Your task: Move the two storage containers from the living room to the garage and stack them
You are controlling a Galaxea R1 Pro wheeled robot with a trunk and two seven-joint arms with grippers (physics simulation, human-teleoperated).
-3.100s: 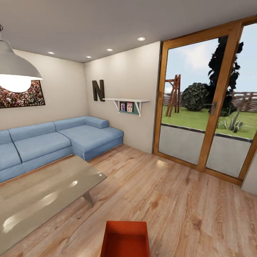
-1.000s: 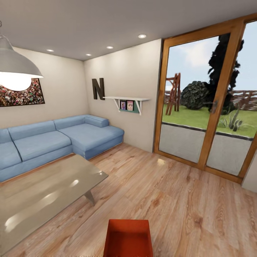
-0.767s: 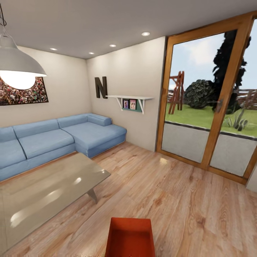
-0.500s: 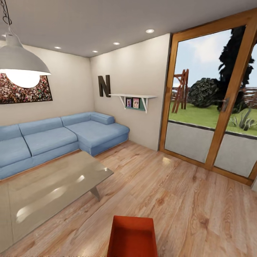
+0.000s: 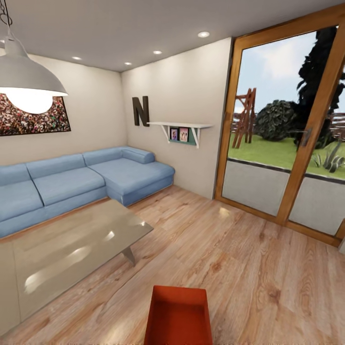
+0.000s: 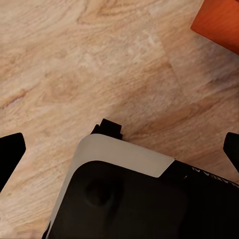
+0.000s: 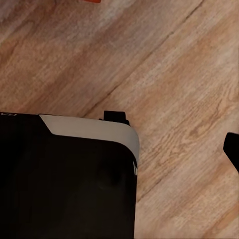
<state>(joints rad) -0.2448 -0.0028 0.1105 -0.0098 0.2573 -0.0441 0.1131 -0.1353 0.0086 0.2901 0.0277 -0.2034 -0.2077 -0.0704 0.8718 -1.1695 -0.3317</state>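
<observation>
One red-orange storage container (image 5: 179, 316) stands open-top on the light wood-plank flooring (image 5: 249, 268) of the living room, at the bottom centre of the head view, right in front of me. Its corner (image 6: 219, 22) shows in the left wrist view, and a thin orange sliver (image 7: 92, 1) in the right wrist view. My left gripper (image 6: 119, 149) hangs over the planks with both fingertips (image 6: 10, 154) wide apart, holding nothing. My right gripper (image 7: 119, 149) also hangs above the planks, one fingertip (image 7: 231, 149) far out at the edge, nothing in it.
A glass-topped coffee table (image 5: 72, 254) stands close on the left, with the blue sectional sofa (image 5: 81, 179) behind it. Wood-framed glass doors (image 5: 287, 143) fill the right wall. A pendant lamp (image 5: 28, 81) hangs at upper left. My black and white base (image 6: 124, 199) lies under both wrists.
The whole head picture has slid rightward and the room looks slightly nearer, so the camera has moved. The container keeps its place at the bottom centre.
</observation>
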